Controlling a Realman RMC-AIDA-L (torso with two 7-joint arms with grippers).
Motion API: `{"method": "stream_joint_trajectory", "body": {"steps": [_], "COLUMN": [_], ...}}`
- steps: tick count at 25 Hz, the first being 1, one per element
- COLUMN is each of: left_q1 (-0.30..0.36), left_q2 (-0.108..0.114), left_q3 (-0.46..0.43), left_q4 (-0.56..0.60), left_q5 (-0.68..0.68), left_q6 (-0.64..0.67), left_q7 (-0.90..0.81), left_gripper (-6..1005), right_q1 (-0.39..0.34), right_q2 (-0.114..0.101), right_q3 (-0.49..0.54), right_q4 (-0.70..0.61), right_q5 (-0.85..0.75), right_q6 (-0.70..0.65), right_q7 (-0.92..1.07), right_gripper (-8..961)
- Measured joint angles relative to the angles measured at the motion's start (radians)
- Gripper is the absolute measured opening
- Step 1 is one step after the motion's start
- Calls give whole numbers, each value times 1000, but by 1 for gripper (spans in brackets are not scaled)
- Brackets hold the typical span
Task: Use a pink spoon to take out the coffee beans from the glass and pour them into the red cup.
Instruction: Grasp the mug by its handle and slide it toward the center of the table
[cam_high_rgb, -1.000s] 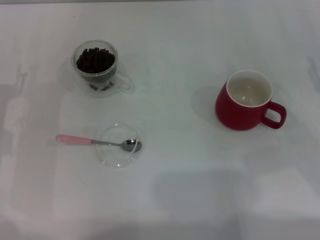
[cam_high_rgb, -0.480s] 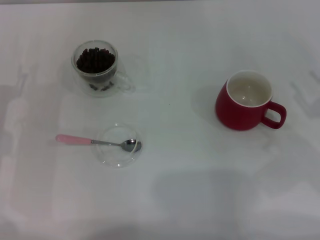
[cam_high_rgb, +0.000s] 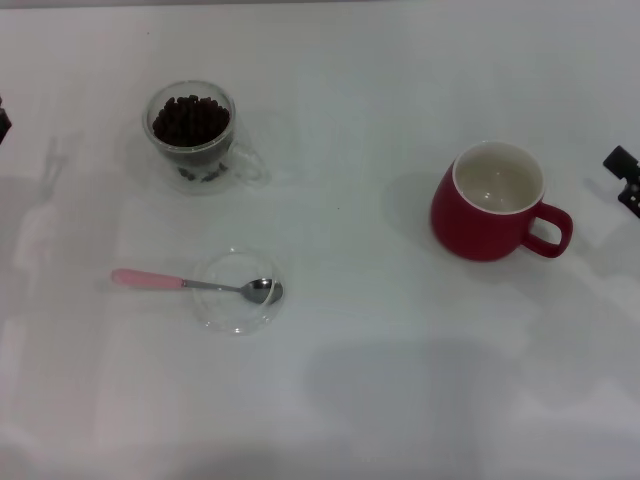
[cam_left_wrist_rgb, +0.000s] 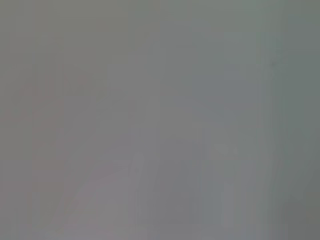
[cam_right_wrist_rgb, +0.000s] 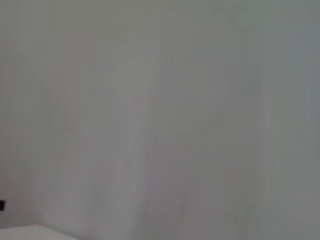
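In the head view the pink spoon (cam_high_rgb: 190, 284) lies with its metal bowl resting in a flat clear dish (cam_high_rgb: 236, 291) and its pink handle pointing left. The glass (cam_high_rgb: 192, 133) stands at the back left, filled with dark coffee beans (cam_high_rgb: 190, 119). The red cup (cam_high_rgb: 493, 201) stands at the right, upright and empty, its handle pointing right. A dark tip of my right gripper (cam_high_rgb: 625, 178) shows at the right edge, beyond the cup's handle. A sliver of my left gripper (cam_high_rgb: 3, 117) shows at the left edge. Both wrist views show mostly blank pale surface, the right one also a white edge and a small dark tip at the lower left.
A white table (cam_high_rgb: 380, 380) carries everything. The glass, dish and red cup stand well apart from one another.
Both grippers have just come into the head view at its left and right edges. The spoon, glass and cup have not moved.
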Motion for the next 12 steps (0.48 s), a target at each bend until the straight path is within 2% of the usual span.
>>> {"method": "stream_joint_trajectory", "body": {"steps": [3, 11, 12], "left_q1": [4, 8, 9], "left_q2": [0, 0, 0], "left_q3": [-1, -2, -2], "left_q4": [11, 34, 35], "left_q5": [-3, 2, 3], "left_q6": [-2, 5, 6], "left_q7": [0, -8, -8], "left_gripper": [877, 877, 877], "right_q1": [-6, -56, -56], "right_q2": [10, 68, 68], "right_q3": [-8, -9, -9], "right_q4": [0, 4, 4], "right_q5": [0, -1, -1], "right_q6": [24, 149, 149], "right_q7": [7, -7, -7], "right_gripper": [606, 614, 614]}}
